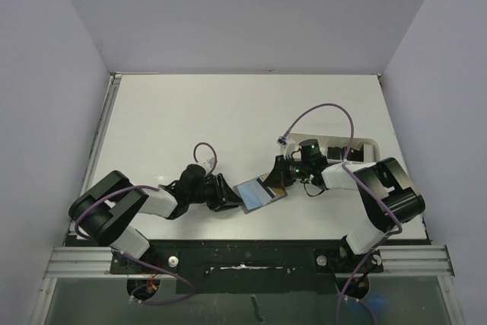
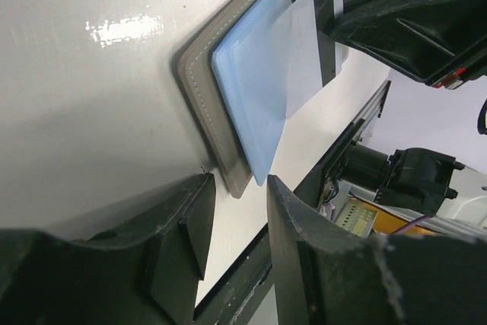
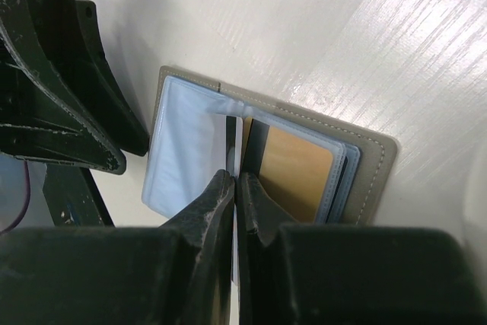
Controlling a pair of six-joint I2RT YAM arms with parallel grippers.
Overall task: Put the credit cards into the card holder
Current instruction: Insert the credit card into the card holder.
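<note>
Between my two arms, near the front edge of the table (image 1: 228,112), the card holder (image 1: 260,193) lies open, blue lining up, its long axis running gripper to gripper and angling slightly away from me on the right. My right gripper (image 3: 234,179) pinches a card (image 2: 308,43) with a dark stripe, held on edge, its free end pointing into the holder's middle fold. My left gripper (image 2: 237,195) stands partly parted around the holder's left end.
</note>
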